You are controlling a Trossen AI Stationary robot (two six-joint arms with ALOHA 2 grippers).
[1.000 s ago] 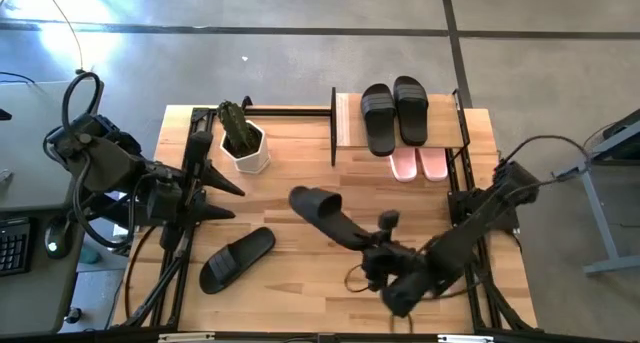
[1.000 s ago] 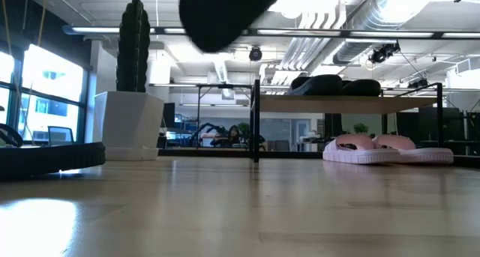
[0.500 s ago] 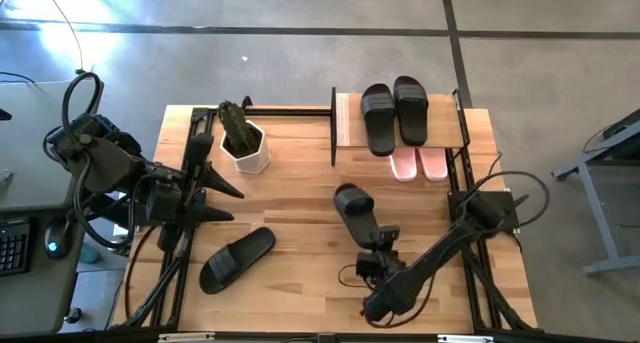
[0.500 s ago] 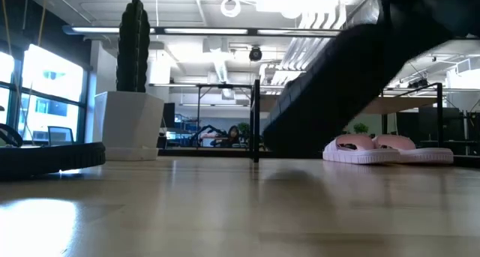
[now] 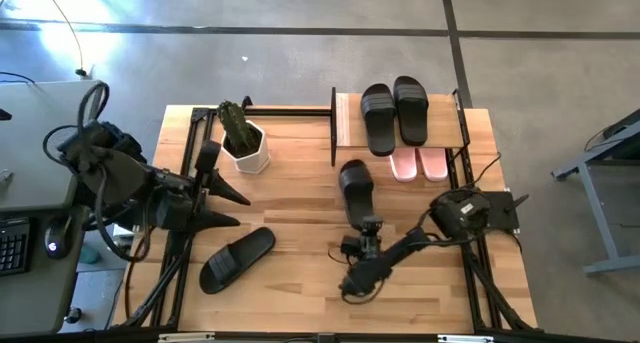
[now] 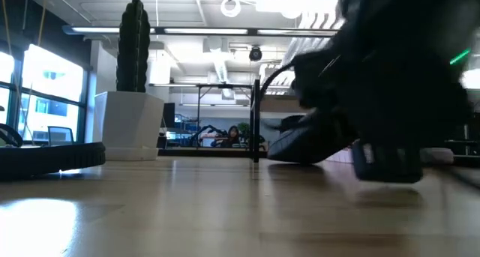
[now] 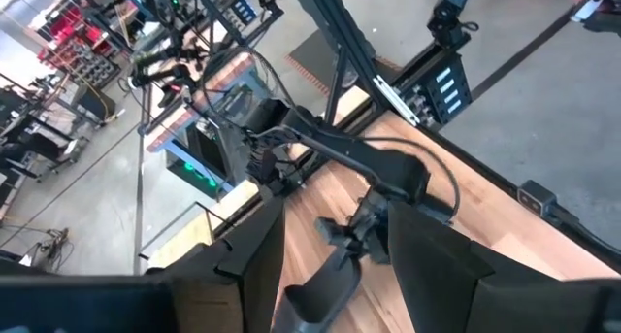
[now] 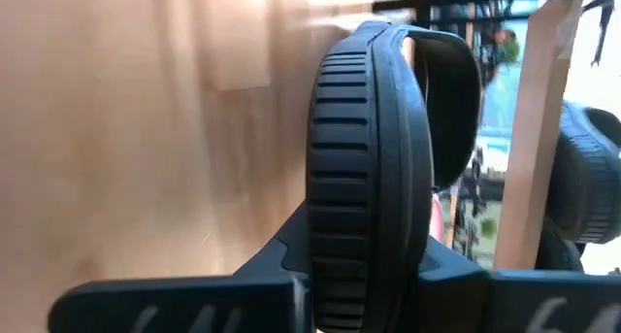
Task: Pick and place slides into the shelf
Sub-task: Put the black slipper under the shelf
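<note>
My right gripper [image 5: 366, 221] is shut on a black slide [image 5: 355, 188] in the middle of the table. The slide's toe points toward the shelf [image 5: 345, 123], a light wooden board on a black frame at the far right. Two black slides [image 5: 394, 113] lie on the board. Two pink slides [image 5: 418, 164] rest on their soles below it. Another black slide [image 5: 237, 258] lies flat at the near left. My left gripper [image 5: 238, 205] hangs open above the table's left side, holding nothing. My right gripper pinches the slide's heel end [image 8: 361, 260] between its two fingers, one finger [image 8: 194, 299] on the sole's underside and the other on the footbed. The fingers come from the table's near side, slanting down, along the slide. The slide tilts toe-down [image 6: 289, 148]; whether the toe touches the table I cannot tell.
A white pot with a cactus [image 5: 243, 143] stands at the far left, beside the shelf's black end post [image 5: 333, 128]. Bare wood lies between the pot, the held slide and the loose slide at the near left.
My right gripper has come steeply down and gone toward the far edge and the shelf, rolling as it went. The held black slide, high up and pointing toward the far left before, has swung round toe toward the shelf and sunk close to the table.
</note>
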